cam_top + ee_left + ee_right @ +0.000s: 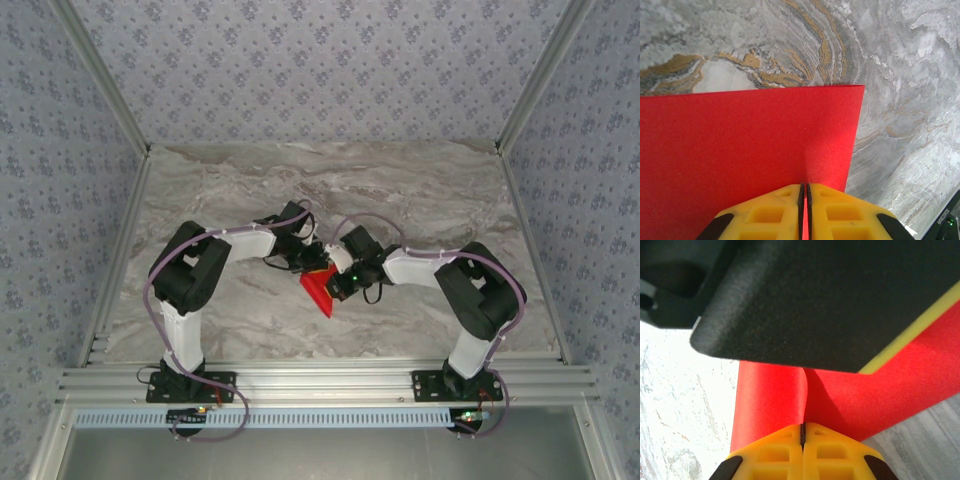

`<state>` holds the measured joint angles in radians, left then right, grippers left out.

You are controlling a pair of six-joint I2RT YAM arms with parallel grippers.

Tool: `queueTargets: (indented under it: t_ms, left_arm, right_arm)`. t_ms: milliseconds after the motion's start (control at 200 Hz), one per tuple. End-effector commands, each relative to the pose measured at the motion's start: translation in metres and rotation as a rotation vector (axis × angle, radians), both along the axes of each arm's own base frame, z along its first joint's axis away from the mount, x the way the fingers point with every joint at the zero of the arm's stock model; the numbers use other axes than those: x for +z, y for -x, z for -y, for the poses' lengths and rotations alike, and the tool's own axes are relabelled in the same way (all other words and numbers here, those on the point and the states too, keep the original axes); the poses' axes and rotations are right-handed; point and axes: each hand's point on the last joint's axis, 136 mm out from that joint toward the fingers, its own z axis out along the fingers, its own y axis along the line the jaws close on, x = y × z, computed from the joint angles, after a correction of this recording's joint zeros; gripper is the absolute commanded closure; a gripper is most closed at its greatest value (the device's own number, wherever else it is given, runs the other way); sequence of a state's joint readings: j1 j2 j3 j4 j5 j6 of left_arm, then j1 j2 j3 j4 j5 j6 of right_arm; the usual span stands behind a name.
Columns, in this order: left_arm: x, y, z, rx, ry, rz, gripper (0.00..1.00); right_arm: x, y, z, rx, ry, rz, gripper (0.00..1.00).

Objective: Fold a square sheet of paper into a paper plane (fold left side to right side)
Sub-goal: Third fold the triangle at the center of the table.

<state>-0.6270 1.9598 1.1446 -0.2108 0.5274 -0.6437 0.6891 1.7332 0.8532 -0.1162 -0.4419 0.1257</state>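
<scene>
Square sheet of paper (320, 291), bright red and unmarked, was held near the middle of the bench (430, 200), between the two hands where the arms met. From the overhead camera it showed as a small red wedge with its point toward the near edge, its upper part covered by the hands.

Left hand (804, 189): the yellow fingers (770, 212) were pressed together on the near edge of the sheet, with a thin red sliver visible in the seam between them. In the left wrist view the sheet spread away flat, its far edge straight and its far right corner sharp. Grey and ochre marbled bench surface lay beyond it and to its right.

Right hand (802, 429): the yellow fingers were pressed together, pinching the sheet. A curved edge of the paper ran down into their seam, with red paper on both sides of it, shaded on the right. A black housing (830, 300) edged in yellow stood close above, covering the upper part of the sheet.

Whether the sheet touched the bench could not be determined.
</scene>
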Motion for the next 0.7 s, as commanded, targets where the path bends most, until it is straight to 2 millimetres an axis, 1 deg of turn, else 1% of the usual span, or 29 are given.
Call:
queueTargets:
  t_ms: [0,230,325,700]
  left_arm:
    - [-0.001,0.004,0.002,-0.013,-0.011,-0.004,0.88]
    - [-0.002,0.003,0.002,-0.01,-0.011,-0.006,0.88]
    - [-0.002,0.004,0.001,-0.009,-0.01,-0.007,0.88]
    - [-0.001,0.004,0.001,-0.008,-0.007,-0.003,0.88]
  right_arm:
    - [0.003,0.009,0.0,-0.001,-0.006,-0.025,1.0]
    - [0.016,0.009,-0.003,-0.001,-0.036,-0.009,1.0]
    - [0.018,0.01,-0.004,0.0,-0.044,-0.009,1.0]
    - [0.005,0.009,-0.005,-0.004,-0.011,-0.021,1.0]
